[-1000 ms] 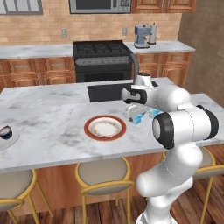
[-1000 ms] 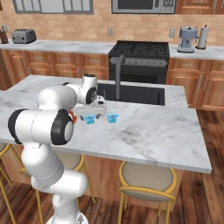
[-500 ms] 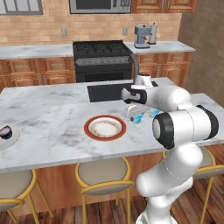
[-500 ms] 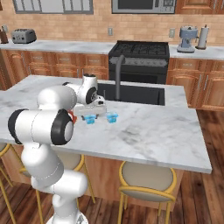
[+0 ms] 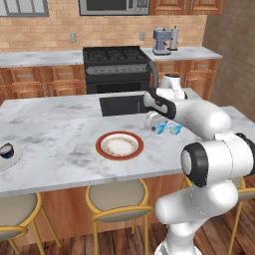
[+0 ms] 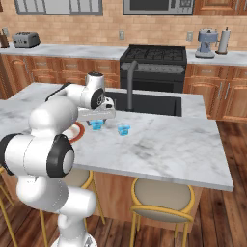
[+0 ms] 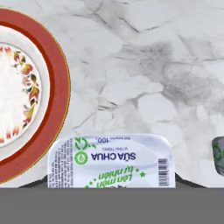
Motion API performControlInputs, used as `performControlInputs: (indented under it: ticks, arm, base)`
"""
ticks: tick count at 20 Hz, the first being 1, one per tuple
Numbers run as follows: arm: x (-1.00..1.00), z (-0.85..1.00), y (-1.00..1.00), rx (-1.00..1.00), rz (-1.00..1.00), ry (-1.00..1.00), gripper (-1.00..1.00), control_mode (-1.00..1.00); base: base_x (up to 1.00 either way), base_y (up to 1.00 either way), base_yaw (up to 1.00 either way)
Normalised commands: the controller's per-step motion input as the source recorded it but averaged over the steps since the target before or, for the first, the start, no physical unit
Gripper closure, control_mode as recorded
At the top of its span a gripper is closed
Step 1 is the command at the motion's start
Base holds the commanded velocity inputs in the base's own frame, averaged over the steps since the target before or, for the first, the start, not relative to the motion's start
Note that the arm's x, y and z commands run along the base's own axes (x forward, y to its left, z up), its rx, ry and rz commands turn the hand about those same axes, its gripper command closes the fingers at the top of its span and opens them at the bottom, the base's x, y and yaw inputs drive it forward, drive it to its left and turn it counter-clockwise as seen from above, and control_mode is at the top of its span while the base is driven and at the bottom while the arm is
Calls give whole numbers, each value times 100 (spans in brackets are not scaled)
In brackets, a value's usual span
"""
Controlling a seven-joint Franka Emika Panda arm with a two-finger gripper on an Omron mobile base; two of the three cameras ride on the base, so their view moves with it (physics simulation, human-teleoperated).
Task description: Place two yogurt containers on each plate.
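Gripper [image 5: 158,125] holds the nearer light-blue boxy yogurt container [image 7: 111,161] above the marble island, beside the red-rimmed white plate [image 5: 119,146]; risk: shallow pinch slips, or a nudge hits the second blue cup [image 6: 124,129].

White arm [image 5: 209,164]; dark joints
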Motion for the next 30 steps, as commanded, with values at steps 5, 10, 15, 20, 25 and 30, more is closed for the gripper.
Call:
performControlInputs:
  ticks: [5, 10, 15, 20, 25, 30]
  arm:
    - [-89, 77, 10, 4, 0, -25, 100, -100]
    - [-63, 23, 90, 0, 0, -17, 100, -100]
    - [-18, 5, 100, -3, -2, -4, 100, -100]
    - [10, 7, 97, -9, -7, 5, 100, -100]
    - [43, 0, 65, -16, -5, 28, 100, -100]
    - [42, -12, 2, -3, 0, 32, 100, -100]
  base:
    - [0, 0, 0]
    - [0, 0, 0]
    - [0, 0, 0]
    - [0, 0, 0]
    - [0, 0, 0]
    - [0, 0, 0]
